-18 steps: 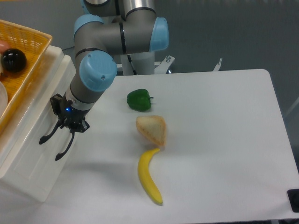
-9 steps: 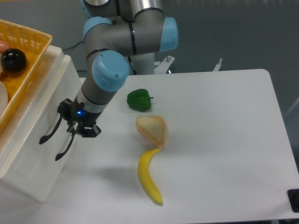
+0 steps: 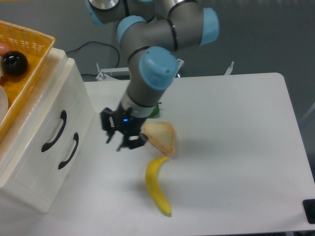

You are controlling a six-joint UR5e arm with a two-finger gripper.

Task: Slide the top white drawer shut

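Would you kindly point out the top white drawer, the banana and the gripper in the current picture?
top white drawer (image 3: 53, 132), fixed camera view, on its curved black handle.
banana (image 3: 156, 187), fixed camera view, on the middle of its yellow body.
gripper (image 3: 119, 144), fixed camera view, midway between its fingertips.

— What holds everything up?

— A white table (image 3: 236, 147) with rounded corners.

— What lies on it?

— A yellow banana (image 3: 156, 186) near the front edge, its tip pointing up toward a wedge of bread (image 3: 161, 136) just behind it. A green pepper (image 3: 154, 110) sits behind the bread, mostly hidden. At the left edge stands a white cabinet (image 3: 47, 142) with two black handles. A dark object (image 3: 310, 210) pokes in at the front right corner, too cropped to identify.
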